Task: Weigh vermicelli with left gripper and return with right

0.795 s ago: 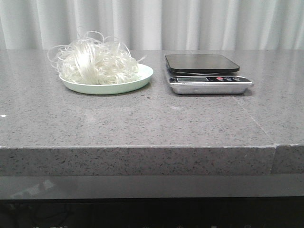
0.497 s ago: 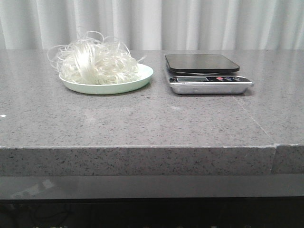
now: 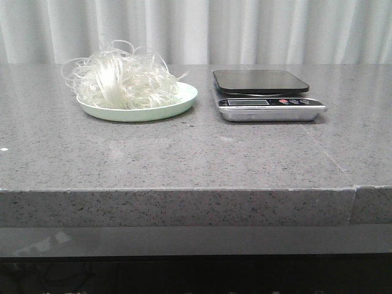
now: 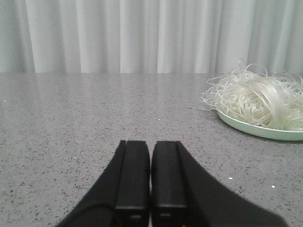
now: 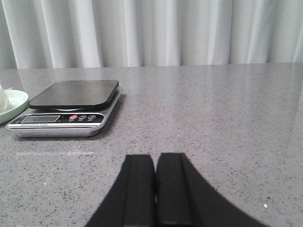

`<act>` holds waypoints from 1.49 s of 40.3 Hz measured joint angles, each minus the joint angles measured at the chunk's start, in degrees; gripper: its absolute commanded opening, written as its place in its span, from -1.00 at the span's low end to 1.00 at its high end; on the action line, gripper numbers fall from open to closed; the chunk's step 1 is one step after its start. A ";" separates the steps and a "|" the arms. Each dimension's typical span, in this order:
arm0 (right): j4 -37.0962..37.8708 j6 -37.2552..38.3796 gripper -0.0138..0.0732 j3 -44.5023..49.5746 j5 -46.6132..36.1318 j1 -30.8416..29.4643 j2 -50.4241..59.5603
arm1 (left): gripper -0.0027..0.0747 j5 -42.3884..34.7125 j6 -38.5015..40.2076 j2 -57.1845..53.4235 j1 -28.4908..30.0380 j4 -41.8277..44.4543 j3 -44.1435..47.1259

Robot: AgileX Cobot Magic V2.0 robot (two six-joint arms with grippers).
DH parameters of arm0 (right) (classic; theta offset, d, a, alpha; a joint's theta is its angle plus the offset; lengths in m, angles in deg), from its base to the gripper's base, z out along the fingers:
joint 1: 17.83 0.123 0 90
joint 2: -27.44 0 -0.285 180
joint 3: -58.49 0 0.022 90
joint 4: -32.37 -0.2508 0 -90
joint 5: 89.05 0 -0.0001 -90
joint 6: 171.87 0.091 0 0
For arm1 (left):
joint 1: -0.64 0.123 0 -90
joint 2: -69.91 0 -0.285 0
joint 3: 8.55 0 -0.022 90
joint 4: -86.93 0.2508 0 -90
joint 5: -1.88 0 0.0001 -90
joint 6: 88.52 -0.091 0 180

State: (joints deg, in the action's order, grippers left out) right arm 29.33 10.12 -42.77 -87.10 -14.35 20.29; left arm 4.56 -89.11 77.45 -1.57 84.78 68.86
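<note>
The vermicelli, a fluffy mass of white strands, lies on a pale green plate at the back left of the grey stone counter. It also shows in the left wrist view. A kitchen scale with a dark platform stands to the right of the plate, nothing on it. It also shows in the right wrist view. My left gripper is shut and empty, low over the counter, well short of the plate. My right gripper is shut and empty, short of the scale. Neither gripper shows in the front view.
A white curtain hangs behind the counter. The counter's front edge runs across the front view, with a seam at the right.
</note>
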 measured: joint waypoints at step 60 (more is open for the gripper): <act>0.00 0.00 -0.32 -41.55 34.71 0.00 -29.55 | -0.53 29.66 0.00 22.16 0.10 0.00 -38.95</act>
State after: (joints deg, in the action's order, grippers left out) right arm 29.33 10.12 -84.33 -52.39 -14.35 -9.25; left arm 34.22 -89.11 99.61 -1.48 84.78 29.91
